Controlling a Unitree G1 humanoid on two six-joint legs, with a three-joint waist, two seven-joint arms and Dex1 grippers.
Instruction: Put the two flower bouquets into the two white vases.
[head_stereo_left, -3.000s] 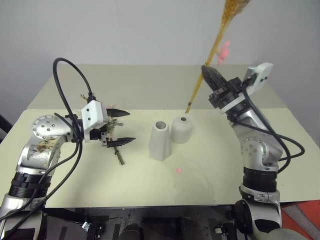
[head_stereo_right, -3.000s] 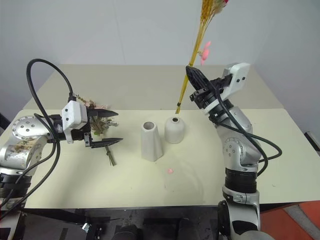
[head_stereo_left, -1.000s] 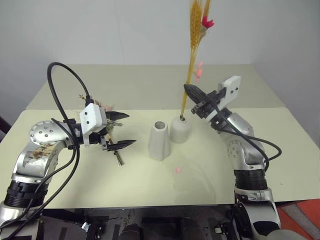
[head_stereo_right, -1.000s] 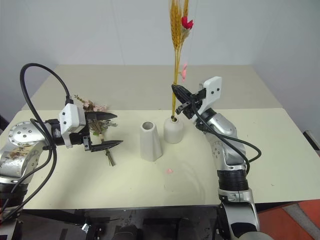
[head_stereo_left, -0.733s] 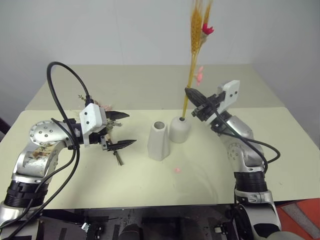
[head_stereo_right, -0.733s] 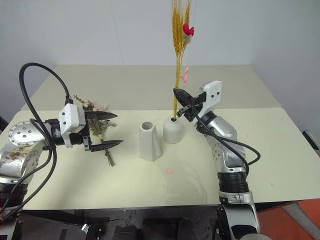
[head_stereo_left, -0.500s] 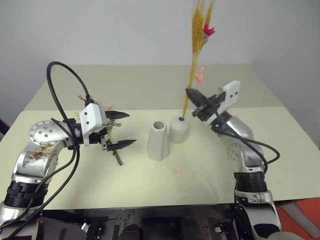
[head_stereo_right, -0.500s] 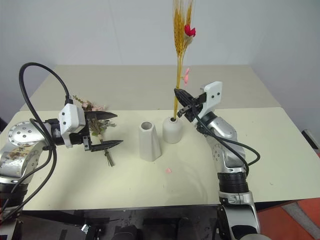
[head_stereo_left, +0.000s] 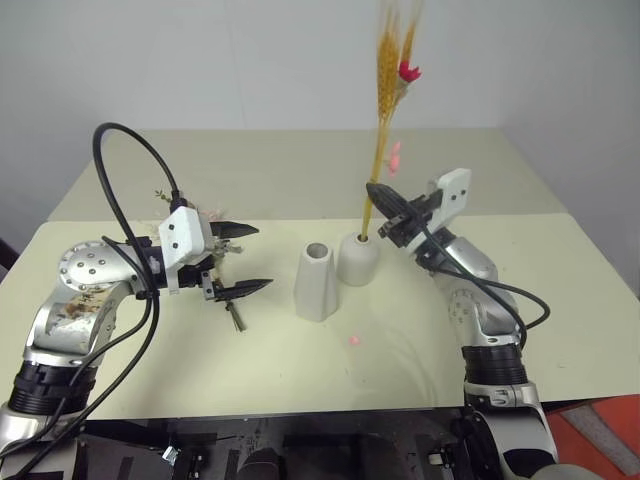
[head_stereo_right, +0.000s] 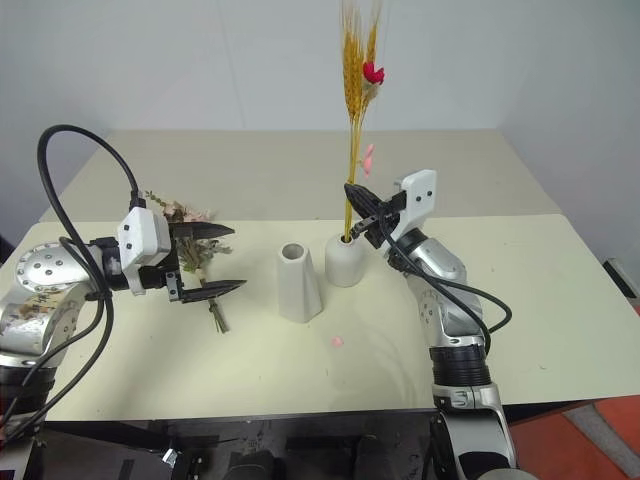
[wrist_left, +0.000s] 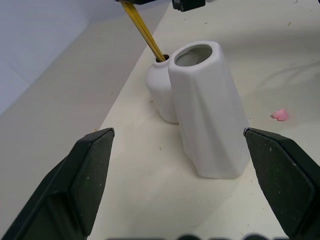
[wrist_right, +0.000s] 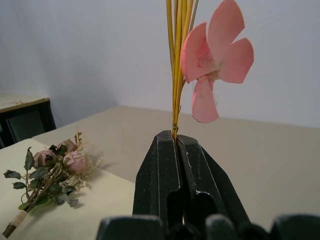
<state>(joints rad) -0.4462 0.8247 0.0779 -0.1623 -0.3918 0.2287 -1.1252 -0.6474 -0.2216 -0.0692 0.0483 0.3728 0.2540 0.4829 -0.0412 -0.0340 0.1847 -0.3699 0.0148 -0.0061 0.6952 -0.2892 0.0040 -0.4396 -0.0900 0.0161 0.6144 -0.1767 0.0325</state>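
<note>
right gripper (head_stereo_right: 352, 190) clenching yellow bouquet (head_stereo_right: 357, 75), stems entering rounded vase (head_stereo_right: 344, 258) at 6 o'clock | left gripper (head_stereo_right: 232, 258) hanging released | rose bouquet (head_stereo_right: 187, 243) lying on the table

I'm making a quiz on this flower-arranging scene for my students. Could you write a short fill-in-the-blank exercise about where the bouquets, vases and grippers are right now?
1. The yellow bouquet has its stem ends in the mouth of the ____ white vase.
2. The right gripper is ____ on the yellow stalks.
3. The rose bouquet lies on the ____.
4. The taller vase holds ____ flowers.

Missing words: shorter; shut; table; no
</note>
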